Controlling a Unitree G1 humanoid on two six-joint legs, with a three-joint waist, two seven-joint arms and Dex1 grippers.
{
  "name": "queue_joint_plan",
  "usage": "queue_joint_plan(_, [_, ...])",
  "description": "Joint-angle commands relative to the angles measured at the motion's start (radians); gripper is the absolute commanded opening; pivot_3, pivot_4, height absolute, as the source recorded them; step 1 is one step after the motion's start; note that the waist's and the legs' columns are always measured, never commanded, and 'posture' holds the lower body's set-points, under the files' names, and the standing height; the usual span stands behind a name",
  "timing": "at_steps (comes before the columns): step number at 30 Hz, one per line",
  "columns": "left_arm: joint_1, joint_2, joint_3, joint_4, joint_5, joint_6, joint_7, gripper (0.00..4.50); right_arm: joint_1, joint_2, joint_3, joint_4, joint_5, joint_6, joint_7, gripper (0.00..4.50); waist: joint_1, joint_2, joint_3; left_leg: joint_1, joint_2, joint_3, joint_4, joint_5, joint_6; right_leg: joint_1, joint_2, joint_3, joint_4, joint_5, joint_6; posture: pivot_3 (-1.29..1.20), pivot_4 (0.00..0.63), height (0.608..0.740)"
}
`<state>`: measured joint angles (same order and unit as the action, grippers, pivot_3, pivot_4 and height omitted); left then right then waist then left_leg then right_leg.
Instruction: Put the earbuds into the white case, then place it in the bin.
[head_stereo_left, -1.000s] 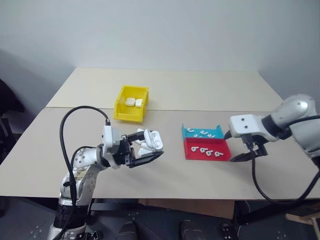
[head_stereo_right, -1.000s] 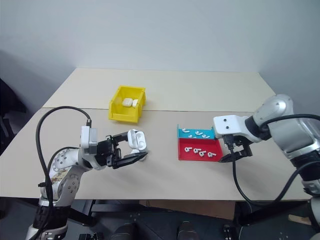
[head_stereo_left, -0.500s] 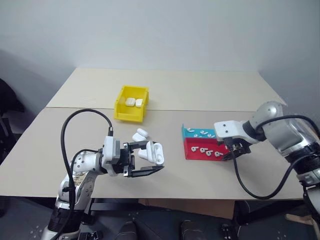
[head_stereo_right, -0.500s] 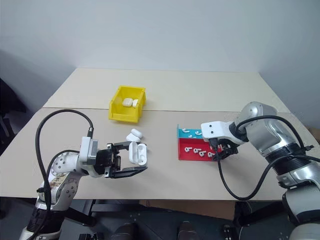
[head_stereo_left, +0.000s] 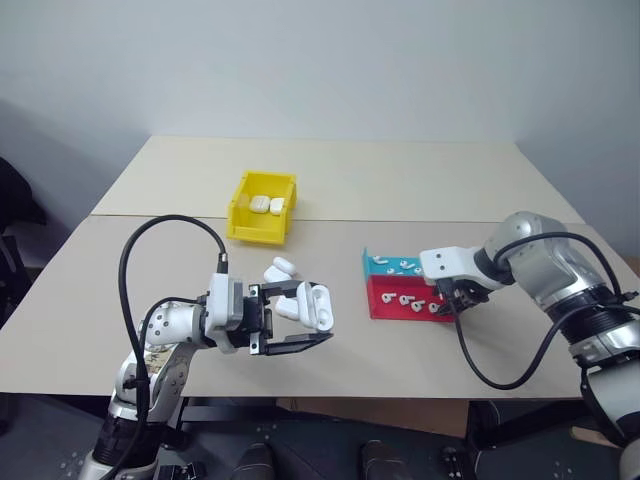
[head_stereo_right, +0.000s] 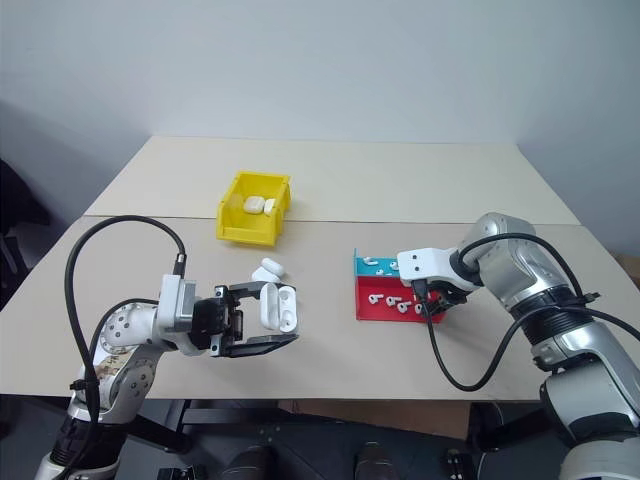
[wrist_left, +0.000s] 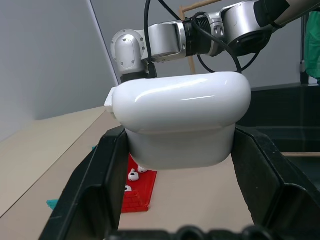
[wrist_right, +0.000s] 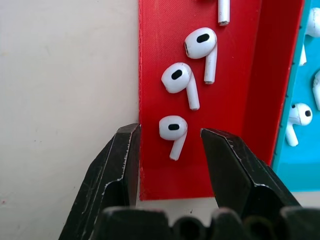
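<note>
My left gripper (head_stereo_left: 312, 313) is shut on the white case (head_stereo_left: 313, 307), which it holds above the table's front with the lid open. In the left wrist view the case (wrist_left: 180, 120) sits between the two black fingers. Several earbuds (head_stereo_left: 407, 299) lie in the red part of the tray (head_stereo_left: 392, 310). My right gripper (wrist_right: 170, 130) points down over that tray's right end. It is open, with its fingers on either side of one earbud (wrist_right: 173, 127) and a gap on both sides. The yellow bin (head_stereo_left: 258, 233) stands at the back left.
Two white cases (head_stereo_left: 268, 204) lie inside the bin. Another white case (head_stereo_left: 280, 269) rests on the table behind my left gripper. More earbuds (head_stereo_left: 402, 266) lie in the tray's teal part. A seam crosses the table behind the tray.
My right gripper has moved left and down from beside the tray onto its red end, and its jaws have narrowed. My left hand has turned slightly with the case.
</note>
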<state>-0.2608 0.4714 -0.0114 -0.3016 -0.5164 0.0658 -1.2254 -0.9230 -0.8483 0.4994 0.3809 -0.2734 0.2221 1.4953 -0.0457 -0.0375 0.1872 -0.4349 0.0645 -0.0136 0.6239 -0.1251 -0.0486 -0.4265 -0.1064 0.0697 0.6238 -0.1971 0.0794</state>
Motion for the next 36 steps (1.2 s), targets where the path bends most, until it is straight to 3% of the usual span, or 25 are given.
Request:
queue_joint_plan(1, [0.002, 0.016, -0.006, -0.047, -0.017, -0.01, 0.006, 2.82, -0.031, 0.004, -0.016, 0.021, -0.016, -0.026, -0.004, 2.36, 0.0, 0.0, 0.0, 0.0, 0.0, 0.0, 0.0, 0.0, 0.0, 0.0, 0.0, 0.0, 0.0, 0.0, 0.0, 0.0, 0.15, 0.74])
queue_joint_plan(36, [0.021, 0.036, -0.026, -0.058, -0.008, -0.021, 0.028, 2.82, -0.062, 0.058, -0.024, 0.183, -0.067, -0.161, -0.034, 2.36, -0.001, 0.0, 0.0, 0.0, 0.0, 0.0, -0.002, -0.001, -0.001, -0.001, 0.0, 0.0, -0.001, 0.0, 0.0, 0.0, 0.15, 0.74])
